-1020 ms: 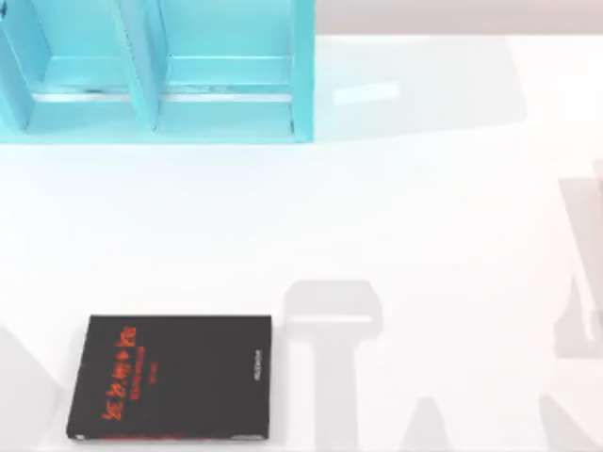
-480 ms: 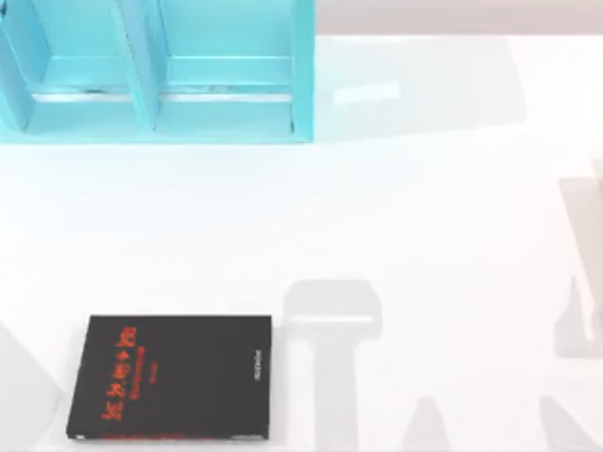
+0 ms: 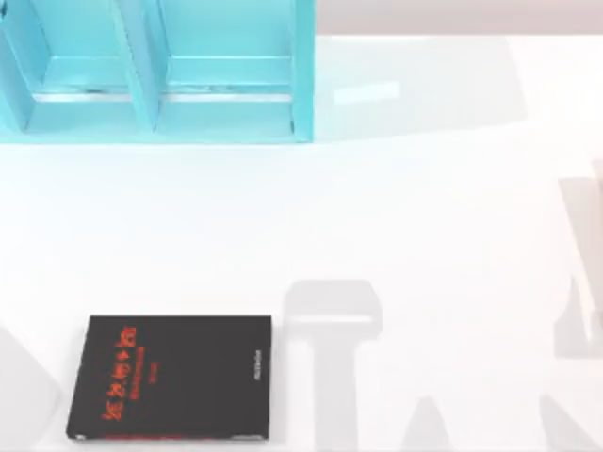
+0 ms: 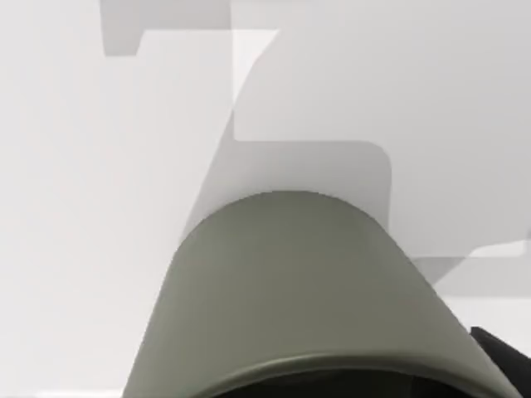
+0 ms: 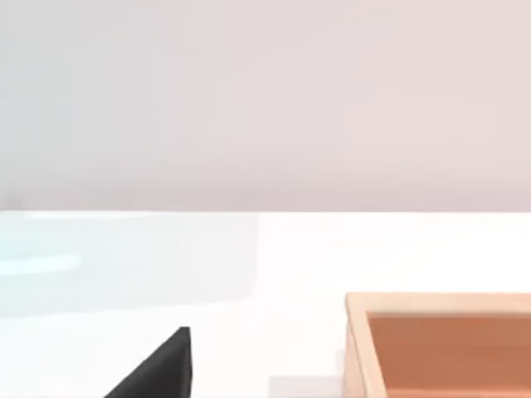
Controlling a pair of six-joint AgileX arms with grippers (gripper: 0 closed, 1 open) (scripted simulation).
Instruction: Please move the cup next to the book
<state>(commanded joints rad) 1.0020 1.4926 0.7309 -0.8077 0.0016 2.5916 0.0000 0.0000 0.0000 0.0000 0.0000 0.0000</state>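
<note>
The book (image 3: 171, 379), black with red-orange characters, lies flat near the front left of the table in the top view. The cup (image 4: 307, 298), a plain grey-beige one, sits very close in the left wrist view, its wall covering the lower middle, with white table behind it. A black piece of my left gripper (image 4: 508, 363) shows beside the cup's rim. Whether the cup is held or standing on the table I cannot tell. A black wedge (image 5: 158, 371), probably part of my right gripper, pokes into the right wrist view.
A teal shelf unit (image 3: 155, 71) with two bays stands at the back left. A shallow wooden box (image 5: 440, 344) sits on the table in the right wrist view. Grey shadows lie across the front and right of the white table (image 3: 405, 226).
The shadows along the table's front edge have shifted slightly. The book and the shelf have stayed where they were.
</note>
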